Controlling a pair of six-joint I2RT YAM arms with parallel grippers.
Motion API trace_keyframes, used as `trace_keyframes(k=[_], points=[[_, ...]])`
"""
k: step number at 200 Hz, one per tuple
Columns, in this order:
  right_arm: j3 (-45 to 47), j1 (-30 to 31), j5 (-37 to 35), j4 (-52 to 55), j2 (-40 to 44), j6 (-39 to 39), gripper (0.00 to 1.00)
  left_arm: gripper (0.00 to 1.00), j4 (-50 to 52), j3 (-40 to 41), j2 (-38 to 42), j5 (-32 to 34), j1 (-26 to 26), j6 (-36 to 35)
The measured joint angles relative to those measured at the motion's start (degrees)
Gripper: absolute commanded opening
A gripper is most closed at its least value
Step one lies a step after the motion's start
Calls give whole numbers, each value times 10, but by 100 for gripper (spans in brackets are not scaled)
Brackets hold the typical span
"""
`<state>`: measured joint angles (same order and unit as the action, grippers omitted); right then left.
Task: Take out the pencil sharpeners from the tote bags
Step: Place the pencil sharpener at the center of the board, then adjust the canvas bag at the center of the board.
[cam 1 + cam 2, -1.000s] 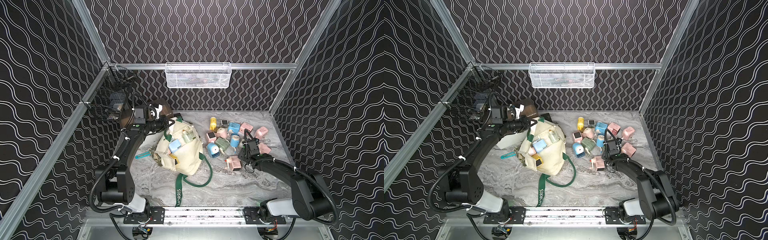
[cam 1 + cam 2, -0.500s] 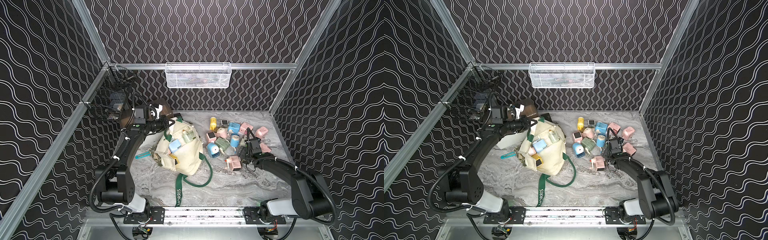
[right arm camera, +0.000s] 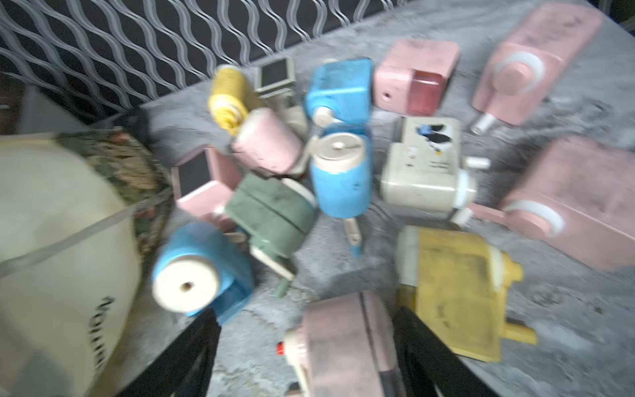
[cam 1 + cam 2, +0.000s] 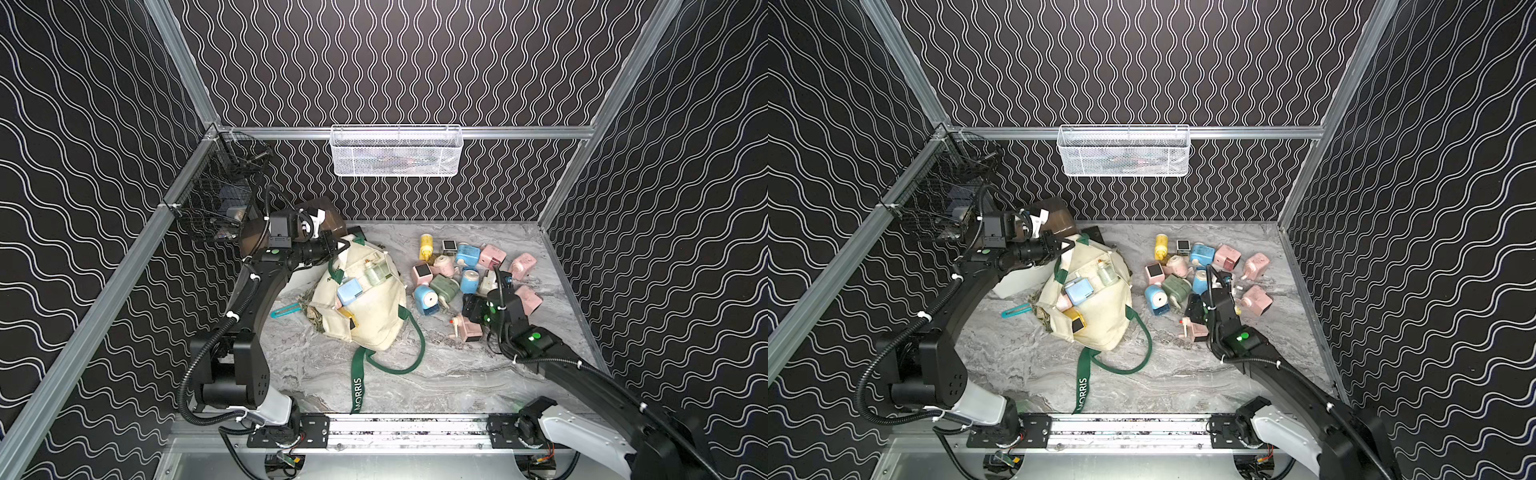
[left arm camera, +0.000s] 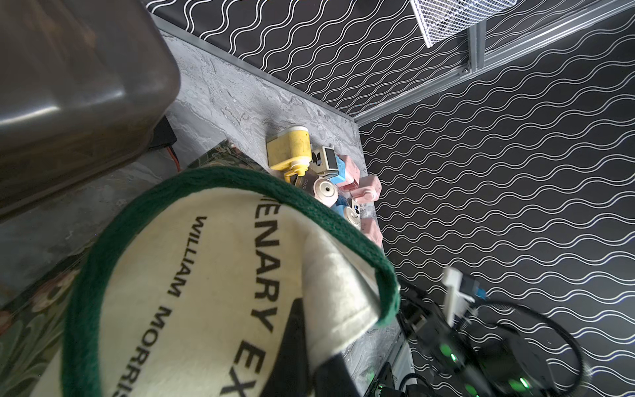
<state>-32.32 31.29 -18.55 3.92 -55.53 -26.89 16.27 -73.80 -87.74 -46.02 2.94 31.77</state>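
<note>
Most of the job is still to do. The cream tote bag (image 4: pixel 365 307) lies slumped at centre left in both top views, its mouth facing up. Right of centre, the pile of pencil sharpeners (image 4: pixel 469 270) is out on the marble table (image 4: pixel 457 374), a dozen or so in all. At least three show at the bag's mouth: a blue sharpener (image 4: pixel 350 291), a pale green one (image 4: pixel 376 272) above it and a yellow one with a dark face (image 4: pixel 348 318) below it. Whether more lie deeper I cannot tell.

The left gripper (image 4: pixel 338 245) is clamped on the bag's upper rim by the green strap (image 5: pixel 240 182), holding the mouth up. The right gripper (image 3: pixel 309 350) is released, its jaws standing apart in the air above a pink sharpener (image 3: pixel 343 343) that rests on the table at the pile's lower edge.

For room, bare marble runs across the lower middle of the frame, crossed only by the loose strap loop (image 4: pixel 399 353). The pile crowds the right wall and reaches toward the back one. A teal tool (image 4: pixel 284 311) sits just left of the bag, and a brown-lidded box (image 4: pixel 320 216) stands behind the left arm.
</note>
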Motion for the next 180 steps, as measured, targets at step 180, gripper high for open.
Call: trace_keyframes(k=[180], points=[[-308,253,202,-42,-399,137,56,0,-4,9,21,-5,-2,12]])
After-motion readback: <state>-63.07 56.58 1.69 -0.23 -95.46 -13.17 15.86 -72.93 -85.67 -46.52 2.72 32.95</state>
